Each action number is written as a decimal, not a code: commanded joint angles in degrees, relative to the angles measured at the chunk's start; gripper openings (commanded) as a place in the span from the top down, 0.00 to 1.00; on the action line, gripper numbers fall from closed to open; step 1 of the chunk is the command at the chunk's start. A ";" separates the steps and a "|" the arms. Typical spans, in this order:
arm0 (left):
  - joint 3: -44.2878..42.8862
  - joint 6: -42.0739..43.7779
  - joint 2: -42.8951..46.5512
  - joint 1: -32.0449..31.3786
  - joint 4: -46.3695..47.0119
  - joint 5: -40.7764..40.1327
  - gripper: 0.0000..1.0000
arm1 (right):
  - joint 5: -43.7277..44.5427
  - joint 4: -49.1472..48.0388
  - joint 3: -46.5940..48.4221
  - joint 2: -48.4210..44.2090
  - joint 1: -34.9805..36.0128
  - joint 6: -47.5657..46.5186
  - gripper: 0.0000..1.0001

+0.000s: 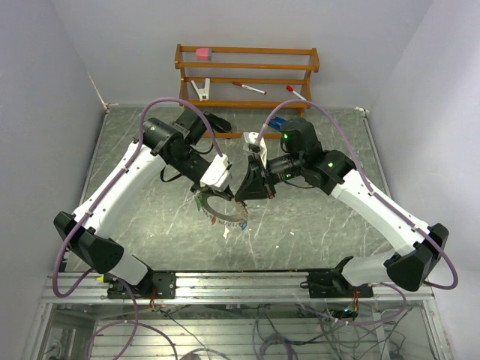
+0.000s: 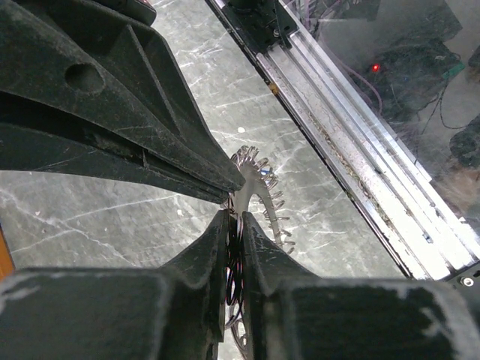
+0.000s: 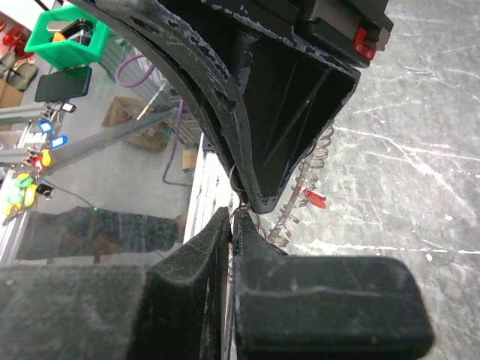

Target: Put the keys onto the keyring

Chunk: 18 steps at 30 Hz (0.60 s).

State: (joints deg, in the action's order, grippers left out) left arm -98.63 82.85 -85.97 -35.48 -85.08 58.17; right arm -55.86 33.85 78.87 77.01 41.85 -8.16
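Note:
The keyring (image 1: 225, 211), a thin grey ring fringed with small wire loops, is held well above the table centre between both grippers. My left gripper (image 1: 208, 189) is shut on its rim; up close the jaws (image 2: 234, 219) pinch stacked wire loops, and the toothed rim (image 2: 260, 189) curves away beyond them. My right gripper (image 1: 247, 196) is shut too, its tips (image 3: 232, 215) nipping a thin wire loop at the ring's edge. A red-tagged key (image 3: 315, 199) hangs by the fringe (image 3: 304, 180). Small coloured tags (image 1: 242, 223) show on the ring's near side. Other keys are partly hidden.
A wooden rack (image 1: 247, 75) stands at the back with a pink block (image 1: 202, 53), a white clamp (image 1: 201, 90) and two red-capped pens (image 1: 248, 88). A blue item (image 1: 276, 124) lies behind the right wrist. The metal rail (image 2: 352, 157) marks the table's near edge.

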 commanded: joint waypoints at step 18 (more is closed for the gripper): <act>0.03 -6.69 0.34 -0.46 4.90 0.79 0.23 | 4.62 2.62 2.89 -1.61 -0.85 3.69 1.00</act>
State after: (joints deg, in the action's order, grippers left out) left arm -98.61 78.59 -85.45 -35.48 -83.37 58.17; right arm -51.57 35.53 79.00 75.57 41.19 -5.93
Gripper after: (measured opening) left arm 0.772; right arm 0.007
